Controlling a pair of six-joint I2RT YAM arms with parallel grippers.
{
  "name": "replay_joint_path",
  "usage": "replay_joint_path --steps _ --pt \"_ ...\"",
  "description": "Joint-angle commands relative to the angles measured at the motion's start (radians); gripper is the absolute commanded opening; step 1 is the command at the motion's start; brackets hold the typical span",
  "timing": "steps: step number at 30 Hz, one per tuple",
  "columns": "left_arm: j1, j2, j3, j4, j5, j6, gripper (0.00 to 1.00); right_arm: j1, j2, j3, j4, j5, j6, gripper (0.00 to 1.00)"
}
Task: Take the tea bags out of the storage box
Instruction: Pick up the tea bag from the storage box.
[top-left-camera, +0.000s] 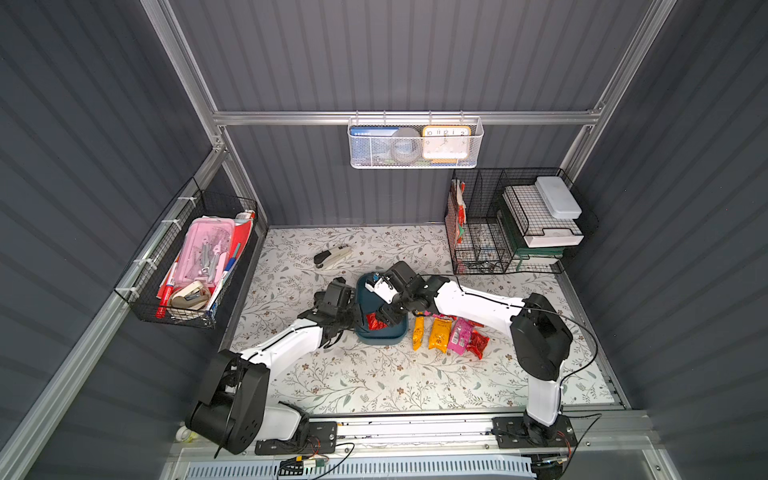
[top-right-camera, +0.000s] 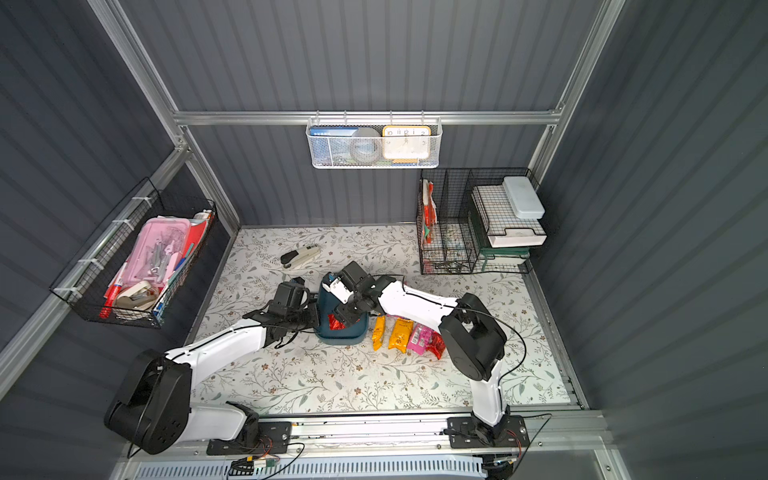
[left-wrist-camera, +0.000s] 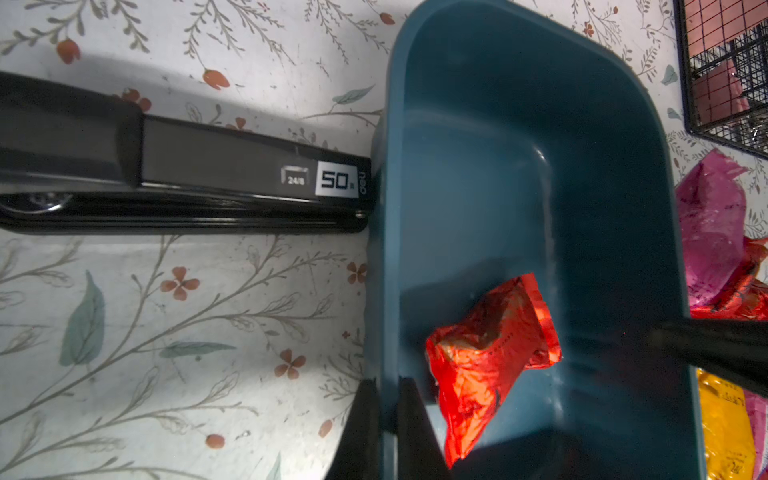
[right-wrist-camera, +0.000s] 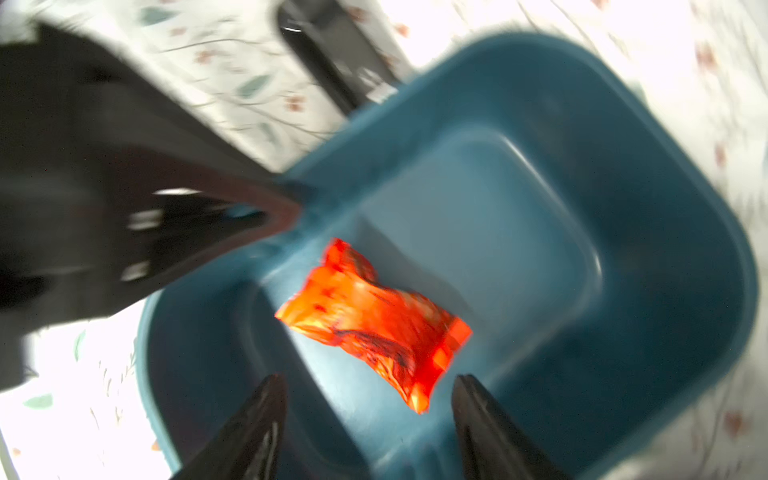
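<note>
One red tea bag (right-wrist-camera: 374, 324) lies alone in the storage box (left-wrist-camera: 478, 166), at the end nearer the robot. Over it hovers the right gripper (right-wrist-camera: 370, 380), jaws spread wide, empty. The left gripper (left-wrist-camera: 387, 411) pinches the box's wall tight. More tea bags (top-left-camera: 440, 332) sit on the table (top-left-camera: 353, 374) just beside.

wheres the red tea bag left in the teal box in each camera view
In a top view: red tea bag at the storage box's near end.
In a top view: tea bag, same spot.
Left wrist: tea bag on the box floor.
Right wrist: tea bag, blurred, on the box floor.
Shared landmark: the teal box rim.
</note>
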Motion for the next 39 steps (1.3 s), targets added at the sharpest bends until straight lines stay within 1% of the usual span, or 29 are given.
replay_joint_path --steps 1,5,8,11,12,13,18,23,28,31,35,36,38,39 --pt "-0.003 -0.025 0.008 0.018 0.003 -0.009 0.00 -0.007 0.017 0.033 -0.022 -0.075 -0.266 0.67" --pt "-0.002 -0.033 0.006 0.016 0.001 -0.009 0.00 -0.010 0.064 0.090 -0.064 -0.075 -0.324 0.66" --pt "-0.003 -0.033 0.003 0.019 0.006 -0.012 0.00 -0.012 0.088 0.104 -0.064 -0.064 -0.322 0.66" --pt "-0.003 -0.029 0.005 0.022 0.010 -0.011 0.00 -0.012 0.119 0.118 -0.107 -0.075 -0.325 0.66" --pt "-0.003 -0.028 0.007 0.021 0.011 -0.011 0.00 -0.012 0.129 0.123 -0.119 -0.114 -0.324 0.65" --pt "-0.003 -0.030 0.008 0.021 0.009 -0.010 0.00 -0.012 0.136 0.125 -0.121 -0.118 -0.323 0.65" --pt "-0.003 -0.031 0.012 0.014 0.009 -0.006 0.00 -0.013 0.152 0.116 -0.102 -0.106 -0.333 0.64" --pt "-0.003 -0.037 0.014 0.001 0.005 0.001 0.00 -0.023 0.197 0.164 -0.134 -0.108 -0.353 0.63" --pt "-0.002 -0.041 0.015 -0.004 0.003 -0.001 0.00 -0.026 0.232 0.166 -0.128 -0.104 -0.360 0.61" --pt "-0.002 -0.042 0.017 -0.007 0.001 -0.001 0.00 -0.029 0.238 0.164 -0.119 -0.103 -0.338 0.57" --pt "-0.003 -0.043 0.016 -0.012 0.001 -0.002 0.00 -0.034 0.248 0.182 -0.152 -0.113 -0.317 0.47" --pt "-0.003 -0.045 0.015 -0.012 0.000 -0.003 0.00 -0.035 0.249 0.184 -0.157 -0.106 -0.318 0.44" --pt "-0.003 -0.048 0.014 -0.013 0.000 -0.005 0.00 -0.036 0.252 0.180 -0.155 -0.096 -0.316 0.42" --pt "-0.003 -0.049 0.015 -0.015 0.000 -0.007 0.00 -0.036 0.255 0.179 -0.155 -0.056 -0.315 0.41"
